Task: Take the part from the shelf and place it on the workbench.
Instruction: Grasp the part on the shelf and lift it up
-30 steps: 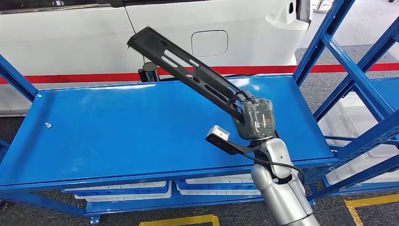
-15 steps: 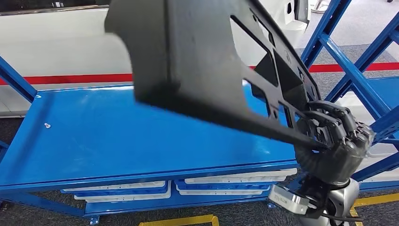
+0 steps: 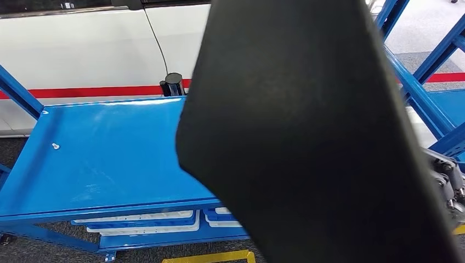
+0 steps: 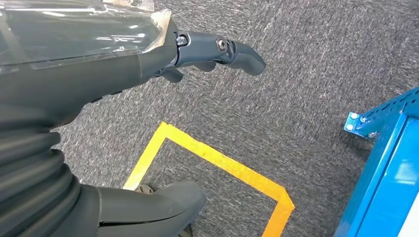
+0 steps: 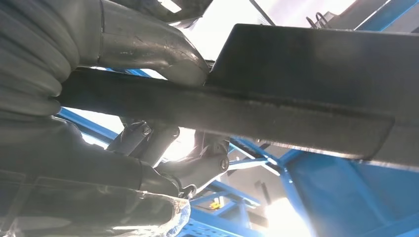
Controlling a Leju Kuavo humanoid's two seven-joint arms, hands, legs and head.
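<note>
The part (image 3: 307, 137) is a large flat black panel, held up close to the head camera and hiding the right half of the blue shelf top (image 3: 104, 159). My right hand (image 3: 447, 183) shows at the right edge, at the panel's lower end. In the right wrist view my right hand (image 5: 99, 158) grips the part (image 5: 306, 98), thumb on one face and fingers (image 5: 197, 163) on the other. My left hand (image 4: 89, 84) hangs over the grey carpet, fingers (image 4: 222, 49) and thumb apart, holding nothing.
A white car (image 3: 82, 49) stands behind the shelf. Blue rack uprights (image 3: 422, 93) rise at the right. White bins (image 3: 142, 222) sit on the lower level. A small bolt (image 3: 55, 146) lies on the shelf top's left. Yellow floor tape (image 4: 222, 163) runs near a blue frame corner (image 4: 385, 163).
My right hand has swung the part up from over the shelf toward the camera, so it now covers the right half. The hand has moved right and higher.
</note>
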